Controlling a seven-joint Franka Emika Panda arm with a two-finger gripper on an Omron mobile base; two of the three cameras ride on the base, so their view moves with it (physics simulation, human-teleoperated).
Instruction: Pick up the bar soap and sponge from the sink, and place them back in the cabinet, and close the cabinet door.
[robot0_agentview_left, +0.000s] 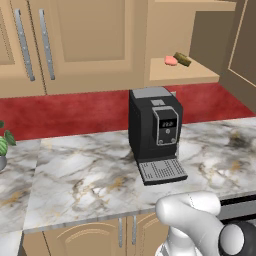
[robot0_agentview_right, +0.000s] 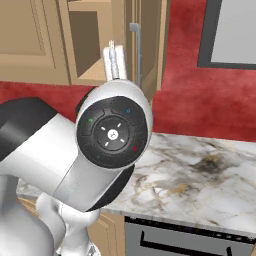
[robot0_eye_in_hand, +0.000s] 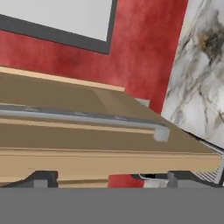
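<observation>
Bar soap (robot0_agentview_left: 170, 60) and sponge (robot0_agentview_left: 182, 59) lie side by side, touching or nearly so, on the shelf of the open cabinet (robot0_agentview_left: 200, 75) above the coffee machine (robot0_agentview_left: 155, 132). Cabinet door (robot0_eye_in_hand: 87, 140) stands open, its silver handle (robot0_eye_in_hand: 83, 117) close before the gripper (robot0_eye_in_hand: 107, 177), whose jaws are spread wide, holding nothing.

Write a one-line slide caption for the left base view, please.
Bar soap and sponge lie on the open cabinet shelf above a black coffee machine.
</observation>
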